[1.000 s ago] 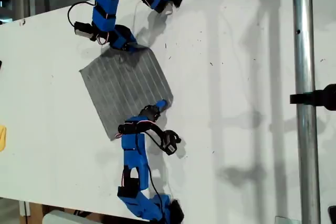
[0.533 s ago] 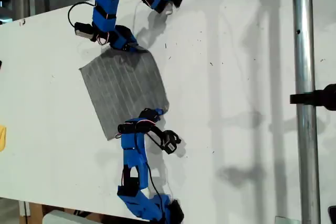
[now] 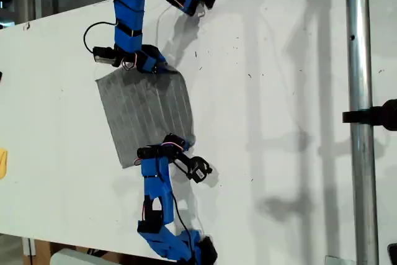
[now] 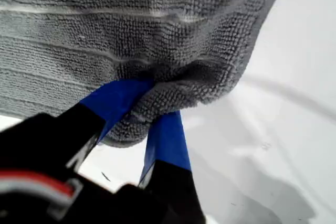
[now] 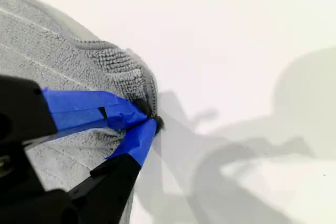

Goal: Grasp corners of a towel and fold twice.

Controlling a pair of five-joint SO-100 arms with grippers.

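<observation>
**Towel corner dragged toward the exterior view's left**

Since a second ago the towel [image 3: 146, 113] has narrowed, its lower corner [image 3: 183, 136] pulled inward by the lower arm [image 3: 155, 178]. It lies flat on the white worktop [image 3: 279, 91], in the exterior view's left half. Our first gripper [image 4: 149, 111] has its fingers [image 4: 118, 98] clenched on a bunched corner. Our second gripper [image 5: 148, 118] pinches another corner's edge.

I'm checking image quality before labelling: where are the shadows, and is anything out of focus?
Exterior view: sharp overall, soft arm shadows falling across the white table. First wrist view: the towel weave is crisp, the black gripper body nearest the lens is blurred. Second wrist view: broad grey shadows on the table, and the near gripper body is soft.
</observation>
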